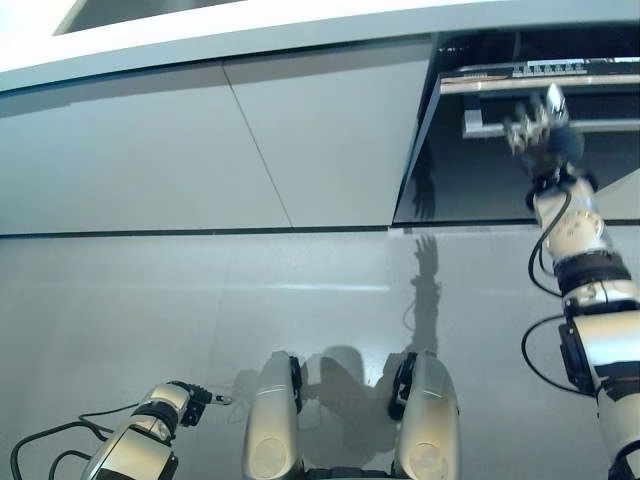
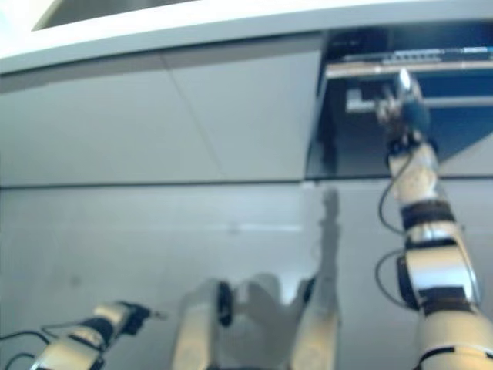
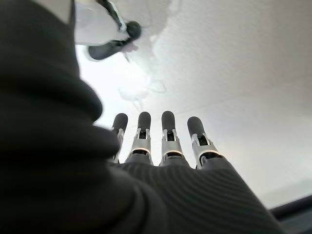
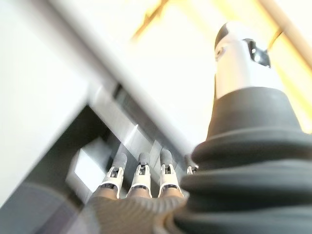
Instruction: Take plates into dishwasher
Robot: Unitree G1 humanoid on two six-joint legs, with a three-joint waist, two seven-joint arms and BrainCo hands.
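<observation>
The right hand (image 1: 537,128), fingers straight, reached the dishwasher's handle bar (image 1: 590,127) just ahead; it was pushing the door shut, while the left hand (image 3: 161,146) hung open.

No legible text, label, number or sign on any surface in view.
</observation>
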